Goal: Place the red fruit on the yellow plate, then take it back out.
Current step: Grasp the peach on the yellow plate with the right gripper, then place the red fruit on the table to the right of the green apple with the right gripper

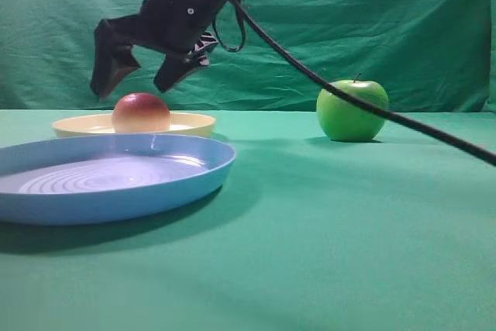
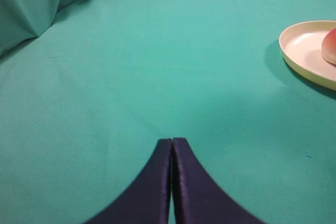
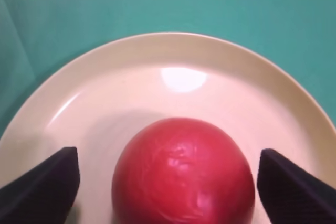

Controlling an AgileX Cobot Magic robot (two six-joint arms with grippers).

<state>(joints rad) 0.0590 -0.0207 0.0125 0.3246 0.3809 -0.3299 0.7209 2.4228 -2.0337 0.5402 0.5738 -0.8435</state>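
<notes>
The red fruit (image 1: 140,112) rests on the yellow plate (image 1: 198,123) at the back left. My right gripper (image 1: 133,87) hangs open just above it, one finger on each side and neither touching. In the right wrist view the red fruit (image 3: 184,174) fills the gap of the right gripper (image 3: 167,154), with the yellow plate (image 3: 173,51) all round it. My left gripper (image 2: 172,140) is shut on nothing over bare green cloth. Its view catches the yellow plate (image 2: 302,51) and a sliver of the red fruit (image 2: 331,48) at the right edge.
A large light blue plate (image 1: 155,191) lies in front of the yellow one, nearly touching it. A shiny green apple (image 1: 352,111) stands at the back right. A black cable (image 1: 434,131) slants down across the right side. Green cloth covers table and backdrop.
</notes>
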